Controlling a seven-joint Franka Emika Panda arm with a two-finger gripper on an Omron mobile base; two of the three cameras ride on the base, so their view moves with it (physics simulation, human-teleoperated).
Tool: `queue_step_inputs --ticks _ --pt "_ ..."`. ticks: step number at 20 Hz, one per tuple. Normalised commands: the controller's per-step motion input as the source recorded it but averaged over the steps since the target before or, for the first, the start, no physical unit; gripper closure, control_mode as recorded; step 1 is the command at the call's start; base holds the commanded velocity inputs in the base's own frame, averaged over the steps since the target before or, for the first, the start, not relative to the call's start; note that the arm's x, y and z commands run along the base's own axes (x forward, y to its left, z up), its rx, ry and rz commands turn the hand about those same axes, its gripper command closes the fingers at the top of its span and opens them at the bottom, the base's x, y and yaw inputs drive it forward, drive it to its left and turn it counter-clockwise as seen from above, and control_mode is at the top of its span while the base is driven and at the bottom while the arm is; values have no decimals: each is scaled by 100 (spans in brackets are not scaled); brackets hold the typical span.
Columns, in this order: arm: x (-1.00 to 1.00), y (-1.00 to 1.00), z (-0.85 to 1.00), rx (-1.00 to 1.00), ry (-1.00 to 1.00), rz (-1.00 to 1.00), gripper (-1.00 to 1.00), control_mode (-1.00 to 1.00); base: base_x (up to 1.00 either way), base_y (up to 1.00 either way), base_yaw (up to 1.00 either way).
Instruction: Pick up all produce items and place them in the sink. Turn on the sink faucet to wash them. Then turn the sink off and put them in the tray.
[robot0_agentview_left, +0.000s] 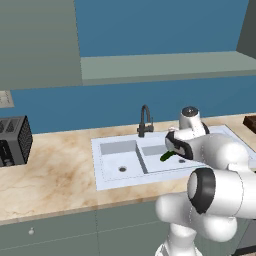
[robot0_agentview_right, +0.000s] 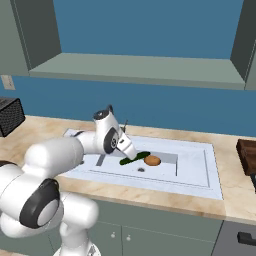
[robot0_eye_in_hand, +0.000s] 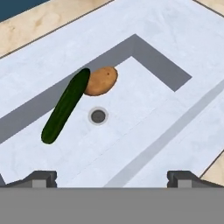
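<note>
The gripper (robot0_eye_in_hand: 112, 177) is hanging wide open and empty over the larger basin of the sink (robot0_eye_in_hand: 183, 39), its two tips spread apart in the hand view. Below and ahead of it the cucumber (robot0_eye_in_hand: 65, 106) is lying on the basin floor, its long axis running diagonally — one end touching the potato (robot0_eye_in_hand: 100, 81), or seeming to. Both are sitting just beside the drain (robot0_eye_in_hand: 98, 116). With the produce already in, the next reach is probably turning toward the sink faucet (robot0_agentview_left: 144, 120) — standing behind the basins, back and left of the hand.
</note>
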Motion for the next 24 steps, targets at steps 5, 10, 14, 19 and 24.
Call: queue_step_inputs --ticks 5,10,14,19,24 --pt "11 0 -28 0 0 0 -100 -100 0 0 0" --pt "17 0 -26 1 0 0 -100 -100 0 0 0" --pt "19 0 -23 1 0 0 -100 -100 0 0 0" --pt "18 0 -16 3 0 0 -100 -100 0 0 0" --pt "16 0 -17 1 1 0 -100 -100 0 0 0"
